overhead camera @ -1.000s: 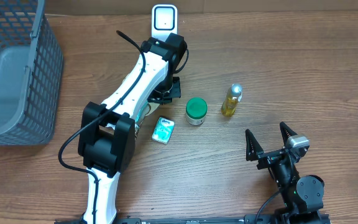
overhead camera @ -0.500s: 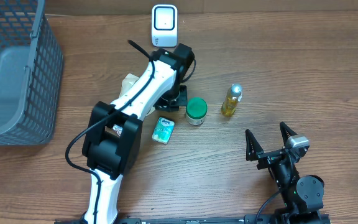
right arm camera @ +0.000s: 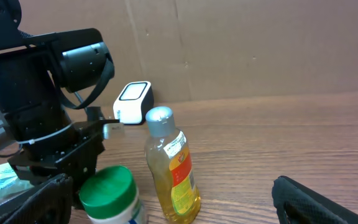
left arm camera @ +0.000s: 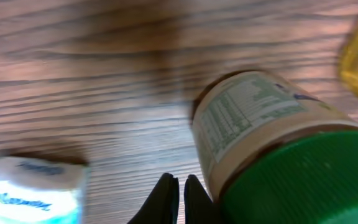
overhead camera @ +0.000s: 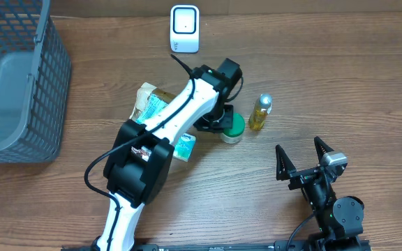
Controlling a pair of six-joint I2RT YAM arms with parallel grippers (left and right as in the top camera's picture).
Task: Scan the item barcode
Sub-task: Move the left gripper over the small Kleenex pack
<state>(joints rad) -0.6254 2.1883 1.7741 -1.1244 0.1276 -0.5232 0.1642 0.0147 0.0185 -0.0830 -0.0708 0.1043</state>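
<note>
Green-lidded jar (left arm camera: 272,124): the label carries a fine-print table, too blurred to read. It sits on the table between the teal packet (overhead camera: 184,147) and the yellow bottle (overhead camera: 260,113), apart from the scanner (overhead camera: 185,29). The left arm is stretched diagonally with its wrist over the jar. The left gripper (left arm camera: 179,186) is pressed together, empty, just beside the jar. The right gripper (overhead camera: 303,157) is spread apart, empty.

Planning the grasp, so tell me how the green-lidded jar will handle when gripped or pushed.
The jar stands upright and squat, so a low push should probably slide it rather than tip it. Its round, smooth-looking wall may slip or twist between jaws. Knocked over, it would likely roll.
</note>
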